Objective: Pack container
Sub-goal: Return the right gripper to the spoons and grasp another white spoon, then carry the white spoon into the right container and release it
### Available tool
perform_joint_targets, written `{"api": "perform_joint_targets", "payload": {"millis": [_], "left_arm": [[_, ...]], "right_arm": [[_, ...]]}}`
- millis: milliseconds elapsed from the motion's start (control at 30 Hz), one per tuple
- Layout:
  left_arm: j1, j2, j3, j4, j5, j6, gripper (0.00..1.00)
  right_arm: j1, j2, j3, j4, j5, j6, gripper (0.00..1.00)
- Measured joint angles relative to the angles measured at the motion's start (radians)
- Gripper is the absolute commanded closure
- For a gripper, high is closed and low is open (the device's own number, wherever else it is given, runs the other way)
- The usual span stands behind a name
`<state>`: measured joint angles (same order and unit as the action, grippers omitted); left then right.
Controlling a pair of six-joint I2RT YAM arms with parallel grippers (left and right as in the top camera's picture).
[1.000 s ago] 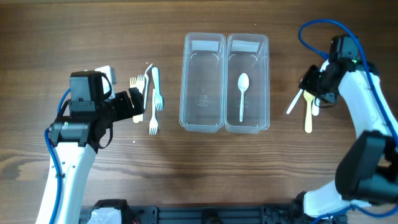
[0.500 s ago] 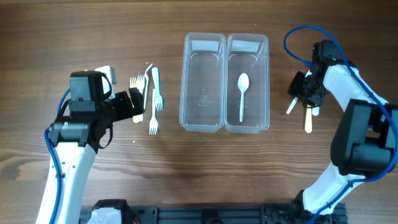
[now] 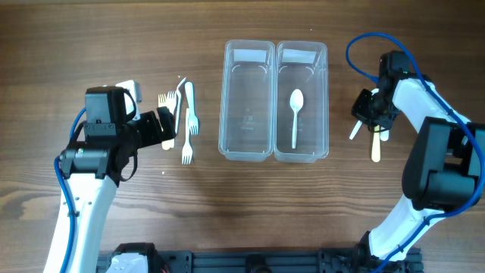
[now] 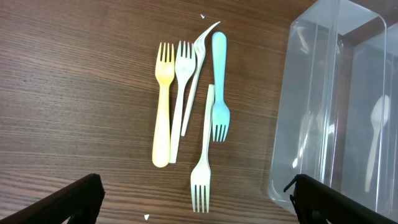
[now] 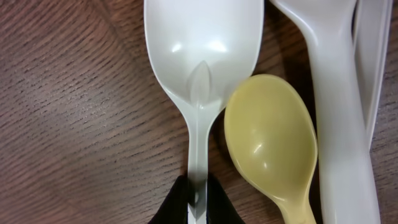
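**Item: container point(image 3: 246, 106).** Clear plastic twin tub; two long, round-cornered rectangular bins joined side by side. A whitish strip point(image 3: 250, 54) is carried at one end of each bin.

**Position.** Set on the wooden bench point(image 3: 227, 205), about mid-way between the two arms, apart from both.

**Orientation.** In the overhead view the long axis is laid from top to bottom, with the strip ends at the top, away from the arm bases. The open side is turned upward.

**Contents.** One white spoon point(image 3: 295, 114) is held in the right bin, bowl toward the strip end. Nothing is seen in the left bin.

**Nearby.** A cluster of forks point(image 4: 186, 112), yellow, white and pale blue, is laid just left of the tub. A yellow spoon point(image 5: 270, 137) and a broad white spoon point(image 5: 202, 56) are laid touching to the right, beside further white handles point(image 5: 339, 112).

**Hands.** The left hand point(image 4: 193, 186) is spread wide above the forks, holding nothing. The right hand point(image 5: 198, 202) is drawn narrow, its dark tips pressed on the broad white spoon's handle.

**Limits.** The container point(image 4: 323, 106) is cut off at the right and lower edges of the left wrist view, its walls blurred by glare. The spoon bowls are covered by the right hand point(image 3: 371, 110) from overhead.
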<state>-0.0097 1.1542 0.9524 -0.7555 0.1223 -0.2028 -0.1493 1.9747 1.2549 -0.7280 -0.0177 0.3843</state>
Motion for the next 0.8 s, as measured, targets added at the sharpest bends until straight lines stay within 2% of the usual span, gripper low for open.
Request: {"api": "perform_joint_targets", "payload": {"millis": [200,400,500,600,800], "left_arm": [[0.0,0.0,0.0,0.0,0.0,0.0,0.0],[0.0,0.0,0.0,0.0,0.0,0.0,0.0],[0.0,0.0,0.0,0.0,0.0,0.0,0.0],[0.0,0.0,0.0,0.0,0.0,0.0,0.0],[0.0,0.0,0.0,0.0,0.0,0.0,0.0]], "right_arm": [[0.007,-0.023,-0.003,-0.008,0.0,-0.038,0.96],[0.06,-0.224,-0.004,-0.007,-0.029,-0.053,0.96],[0.141,-0.367,-0.004,-0.004,-0.067,-0.057,0.96],[0.251,-0.44,-0.004,0.003,-0.088,-0.058,0.96],[0.41,-0.366,-0.004,0.064,-0.099,-0.058,0.94]]}}
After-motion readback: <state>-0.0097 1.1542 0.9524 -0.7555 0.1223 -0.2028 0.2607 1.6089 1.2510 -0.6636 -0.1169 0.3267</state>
